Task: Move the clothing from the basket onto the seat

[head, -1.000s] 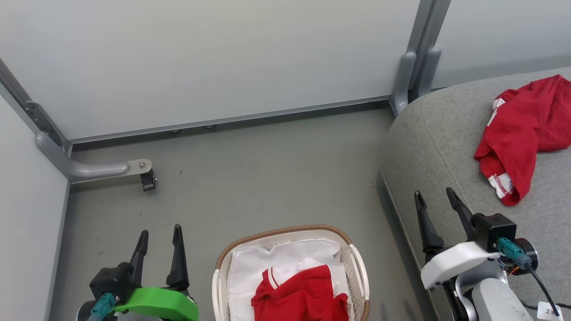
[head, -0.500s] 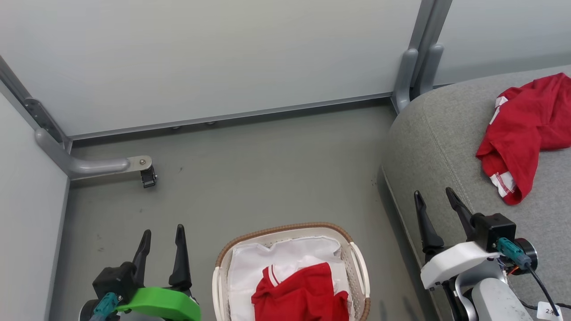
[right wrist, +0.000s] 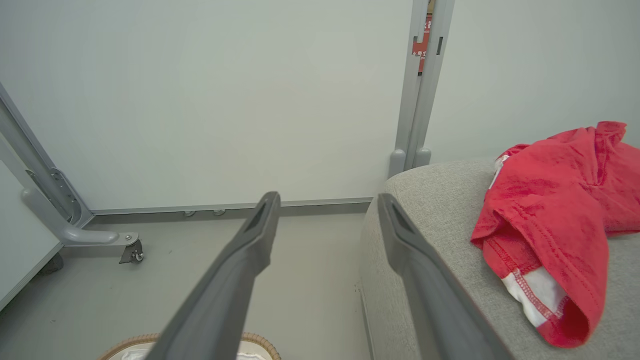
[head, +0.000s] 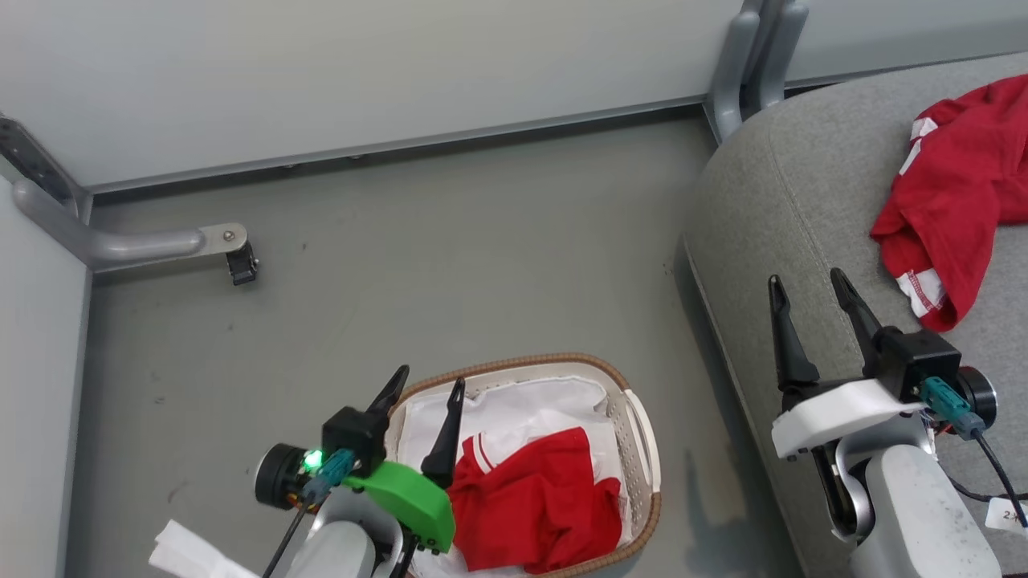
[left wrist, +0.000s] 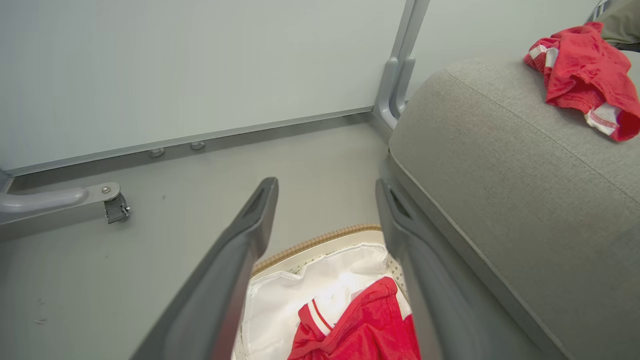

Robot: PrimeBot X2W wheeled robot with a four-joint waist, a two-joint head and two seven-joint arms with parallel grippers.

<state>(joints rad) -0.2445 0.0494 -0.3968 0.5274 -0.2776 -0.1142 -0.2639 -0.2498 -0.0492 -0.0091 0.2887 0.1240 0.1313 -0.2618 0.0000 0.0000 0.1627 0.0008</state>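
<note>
Now the left hand [head: 428, 379], empty with fingers spread wide at lower centre, hangs over, perhaps touching, the left rim of the basket [head: 640, 433], so it should dip onto the bunched red clothing [head: 538, 506] inside and pinch a thick fold, clear of the white liner [head: 514, 405].

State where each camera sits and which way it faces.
Head view: on the head, looking down at basket and seat; open left gripper and right gripper show.
Left wrist view: on that wrist, looking along its fingers over the basket toward the wall.
Right wrist view: on that wrist, along its fingers, past the seat toward the wall.
All share clothing on the seat.
</note>
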